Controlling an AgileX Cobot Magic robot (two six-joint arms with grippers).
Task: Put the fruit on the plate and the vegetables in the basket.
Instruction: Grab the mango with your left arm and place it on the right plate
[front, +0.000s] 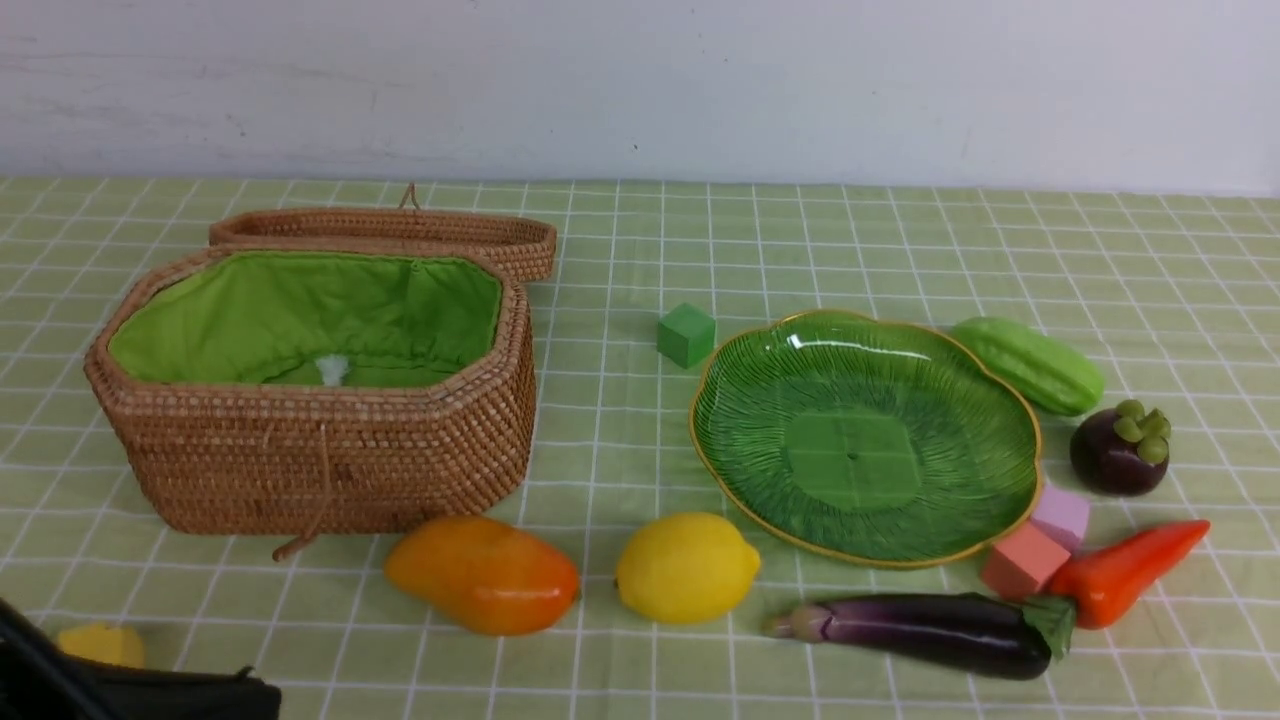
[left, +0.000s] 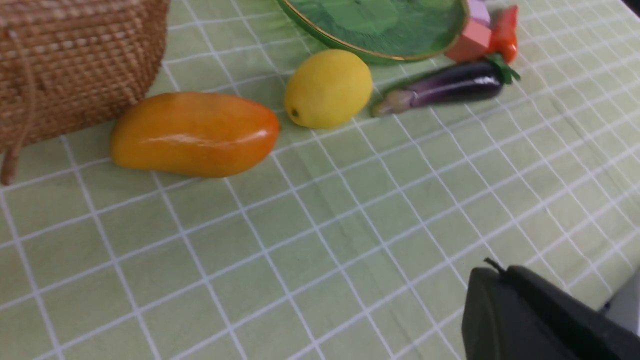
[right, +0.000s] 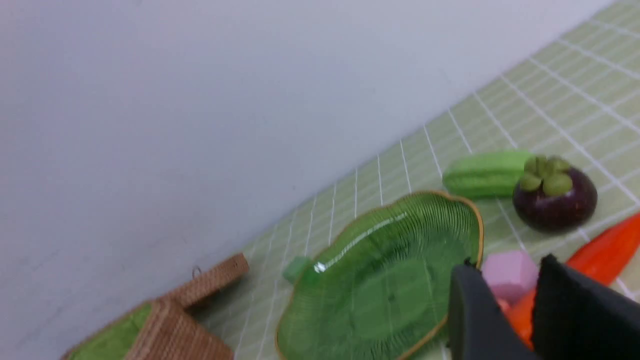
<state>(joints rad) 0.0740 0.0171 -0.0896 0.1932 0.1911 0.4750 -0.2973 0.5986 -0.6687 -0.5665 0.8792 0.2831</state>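
Nothing has been sorted yet: left of the plate (front: 855, 455), the basket (front: 330, 460) is waiting for all three vegetables, then the mango (front: 485, 577) and the lemon (front: 688, 568) are still to be plated; in front of the plate lies the eggplant (front: 920, 630), behind its right rim the gourd (front: 1030, 365), and to its right the mangosteen (front: 1110, 455) and carrot (front: 1125, 575). Well left and nearer than the plate, the left claw (left: 494, 272) is held high, closed on nothing; the right claw (right: 507, 265) is held on the plate's near side, parted and unloaded, carrot visible beyond.
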